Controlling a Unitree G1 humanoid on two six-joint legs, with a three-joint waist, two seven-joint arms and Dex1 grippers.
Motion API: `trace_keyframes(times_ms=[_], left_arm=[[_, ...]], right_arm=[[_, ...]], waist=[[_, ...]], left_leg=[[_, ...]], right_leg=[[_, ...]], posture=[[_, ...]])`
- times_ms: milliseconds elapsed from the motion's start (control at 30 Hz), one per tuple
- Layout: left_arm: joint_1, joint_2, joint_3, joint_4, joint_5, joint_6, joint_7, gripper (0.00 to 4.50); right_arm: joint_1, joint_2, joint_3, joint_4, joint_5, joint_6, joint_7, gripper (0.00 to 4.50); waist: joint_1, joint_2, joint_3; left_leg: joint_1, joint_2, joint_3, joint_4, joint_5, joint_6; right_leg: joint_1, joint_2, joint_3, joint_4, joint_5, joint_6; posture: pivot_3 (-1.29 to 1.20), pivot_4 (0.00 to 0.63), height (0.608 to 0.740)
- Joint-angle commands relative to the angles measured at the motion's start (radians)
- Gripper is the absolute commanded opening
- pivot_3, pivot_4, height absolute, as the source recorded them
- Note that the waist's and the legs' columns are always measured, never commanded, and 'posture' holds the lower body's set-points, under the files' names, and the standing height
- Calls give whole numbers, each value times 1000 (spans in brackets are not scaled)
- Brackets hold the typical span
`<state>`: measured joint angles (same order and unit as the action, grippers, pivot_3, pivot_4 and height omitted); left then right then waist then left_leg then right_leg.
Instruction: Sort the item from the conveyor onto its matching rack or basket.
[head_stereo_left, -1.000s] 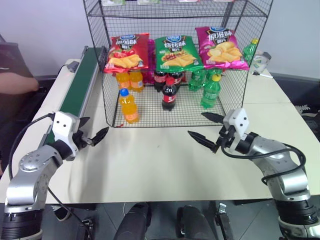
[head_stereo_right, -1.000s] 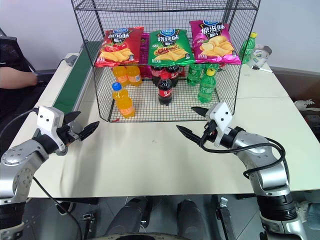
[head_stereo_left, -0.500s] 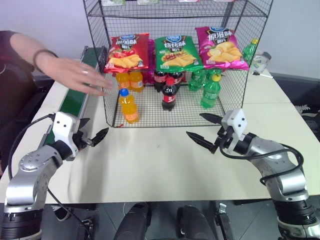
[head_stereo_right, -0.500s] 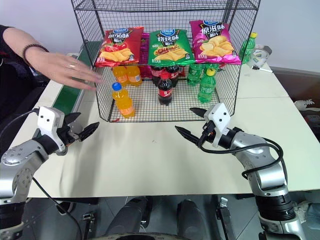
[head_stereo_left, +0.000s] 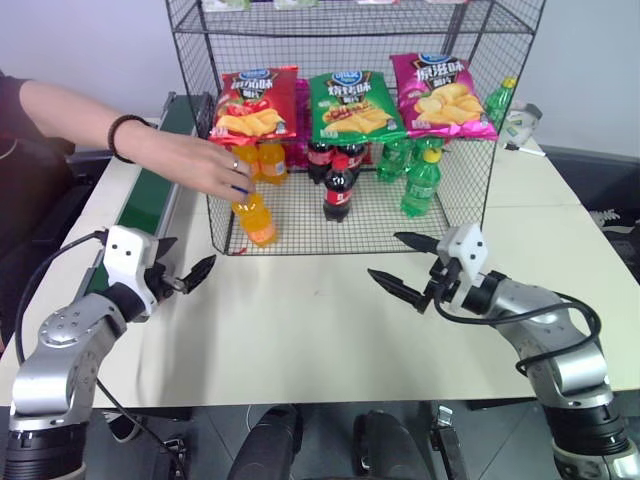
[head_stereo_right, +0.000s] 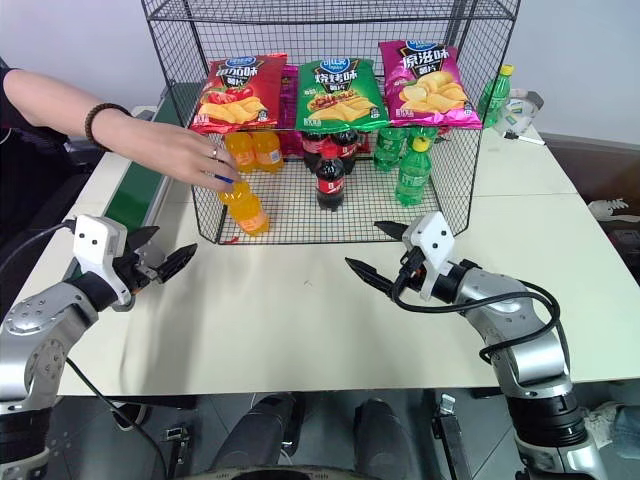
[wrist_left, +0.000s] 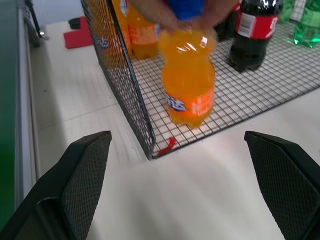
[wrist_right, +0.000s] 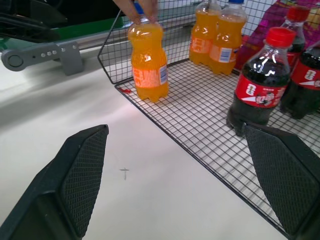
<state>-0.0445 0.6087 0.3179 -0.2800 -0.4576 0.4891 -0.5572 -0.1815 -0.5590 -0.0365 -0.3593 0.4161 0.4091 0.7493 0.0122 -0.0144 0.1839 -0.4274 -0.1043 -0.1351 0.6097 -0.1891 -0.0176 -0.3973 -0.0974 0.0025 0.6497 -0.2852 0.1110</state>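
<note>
Orange soda fills the small clear plastic bottle standing at the near left corner of the rack floor, where a person's hand pinches its blue screw cap from above. Two more orange soda bottles stand farther back on the same wire floor. To their right are dark cola bottles with red caps, at least three, one set nearer than the rest, and green soda bottles, at least three, with one more green bottle outside the cage on the far right.

Black wire mesh in a fine square grid forms the tall tiered rack. Its middle shelf carries three glossy crisp bags: red, green and magenta.

Along the left runs the long conveyor, a dark green belt between pale grey rails. A smooth pale tabletop lies under everything.

Both grippers hover over the near table with nothing between their black, tapered fingers: the left gripper spread wide near the conveyor, the right gripper likewise spread before the rack.
</note>
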Motion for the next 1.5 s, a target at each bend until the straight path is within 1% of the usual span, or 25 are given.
trace_keyframes(times_ms=[33,167,433,533,633,667,767,867,967,1100,1233,1300,1367,1500], left_arm=[[-12,2,21,-27,3,-24,9,4465],[-25,-5,15,-17,8,-32,16,4465],[-70,-56,6,31,40,-82,65,4465],[-103,-83,29,65,44,-74,117,4465],[-131,-82,47,84,107,-44,234,4465],[-141,-83,57,95,129,-58,267,4465],[-156,-71,82,145,136,-124,259,4465],[-170,-90,144,175,63,-126,248,4465],[-163,-105,196,193,75,-156,309,4465],[-132,-116,194,189,107,-193,334,4465],[-126,-118,192,192,108,-204,341,4465],[-119,-127,201,202,110,-210,358,4465],[-122,-129,201,222,120,-230,367,4465],[-131,-126,200,247,124,-256,365,4465]], right_arm=[[-30,9,-3,-15,10,-13,-3,4500],[-43,11,-2,-3,6,-19,-1,4500],[-64,23,7,12,-7,-34,-12,4500],[-72,26,9,20,-11,-40,-13,4500],[-86,31,12,28,-12,-45,-16,4500],[-90,33,14,30,-12,-46,-17,4500],[-94,41,24,28,-11,-48,-15,4500],[-92,47,33,22,-7,-45,-14,4500],[-85,72,59,-5,3,-33,-20,4500],[-73,110,98,-51,14,-15,-34,4500],[-71,118,103,-62,14,-7,-40,4500],[-47,131,134,-106,26,13,-47,4500],[-27,151,169,-146,37,33,-55,4500],[-19,162,183,-164,39,48,-65,4500]], waist=[[0,0,0],[0,0,0],[0,0,0],[0,0,0],[0,0,0],[0,0,0],[-1,0,0],[0,0,0],[-1,0,0],[0,0,0],[2,0,0],[0,0,0],[0,0,0],[-3,0,0]], left_leg=[[0,0,0,0,0,0],[0,0,0,0,0,0],[0,0,0,0,0,0],[0,0,0,0,0,0],[0,0,0,0,0,0],[0,0,0,0,0,0],[0,0,0,0,0,0],[0,0,0,0,0,0],[0,0,0,0,0,0],[0,0,0,0,0,0],[0,0,0,1,0,0],[0,0,0,1,0,0],[0,0,0,0,0,0],[0,0,0,-1,0,0]], right_leg=[[0,0,0,0,0,0],[0,0,0,0,0,0],[0,0,0,0,0,0],[0,0,0,0,0,1],[0,0,0,0,1,1],[0,0,0,0,1,2],[0,0,0,0,2,4],[0,0,-1,0,2,4],[-1,0,-1,0,2,4],[-1,0,-1,0,2,4],[-2,0,-1,0,2,4],[-2,0,-1,0,2,3],[-2,0,-1,0,2,4],[-4,0,-1,1,2,4]], posture=[[0,150,740],[0,150,740],[0,150,740],[0,150,740],[0,150,740],[0,150,740],[0,150,740],[0,150,740],[0,150,740],[0,150,740],[0,150,740],[0,150,740],[0,150,740],[0,150,740]])
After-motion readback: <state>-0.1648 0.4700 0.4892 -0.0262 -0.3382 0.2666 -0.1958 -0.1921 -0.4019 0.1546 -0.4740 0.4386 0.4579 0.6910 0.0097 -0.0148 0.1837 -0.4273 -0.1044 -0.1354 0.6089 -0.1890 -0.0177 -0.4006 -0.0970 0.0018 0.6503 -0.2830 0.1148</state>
